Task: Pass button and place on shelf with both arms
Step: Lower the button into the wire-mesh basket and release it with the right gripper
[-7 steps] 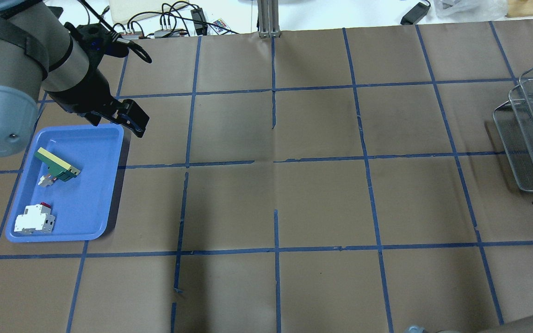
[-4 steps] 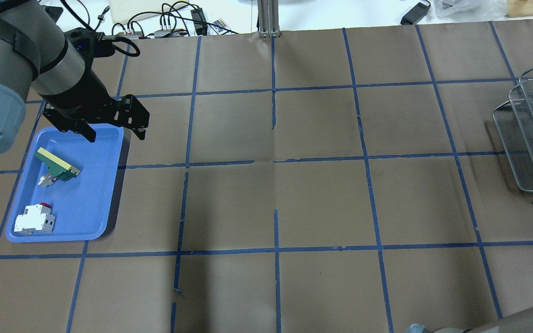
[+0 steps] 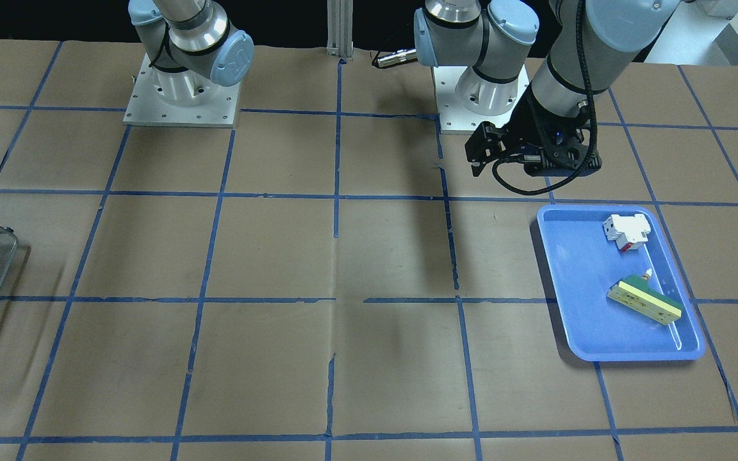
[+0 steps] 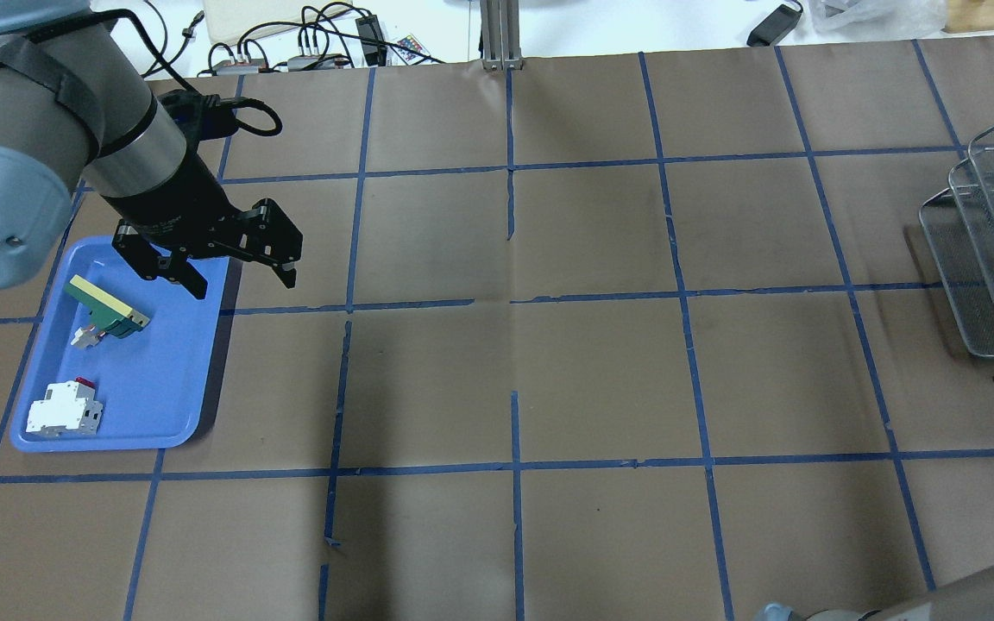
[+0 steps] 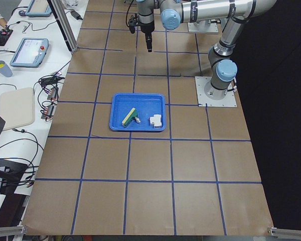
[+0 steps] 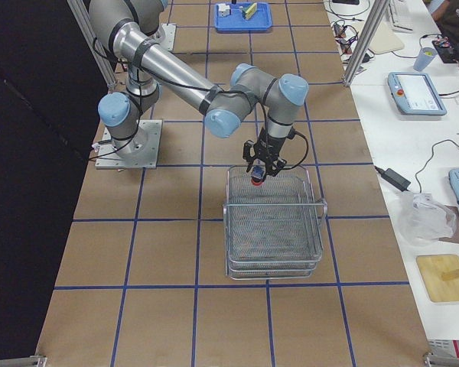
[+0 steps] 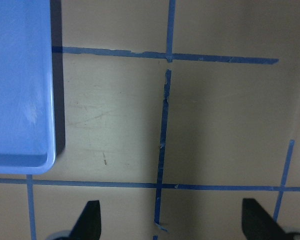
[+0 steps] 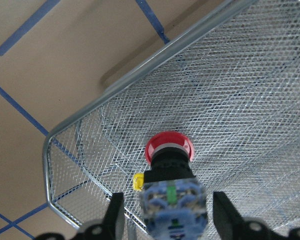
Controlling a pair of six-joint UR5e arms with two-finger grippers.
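The button [image 8: 169,146], with a red cap, black collar and a blue and white block, sits between the fingers of my right gripper [image 8: 169,198], cap pointing down. The gripper [image 6: 262,168] is opening and has let go of the button [image 6: 255,182] in the top tier of the wire shelf [image 6: 275,229], at the end nearest the robot. My left gripper [image 4: 242,285] is open and empty above the far right corner of the blue tray [image 4: 169,362]. In the left wrist view the left gripper [image 7: 171,222] hangs over bare table beside the tray [image 7: 20,100].
The tray holds a green and cream bar [image 4: 107,308] and a white and red breaker block [image 4: 64,410]. The shelf [image 4: 993,259] stands at the table's right edge. Cables and boxes [image 4: 307,43] lie beyond the far edge.
My left gripper has turned and moved a little right and toward the robot, over the tray's far right corner. It stays open. The tray items have not moved.
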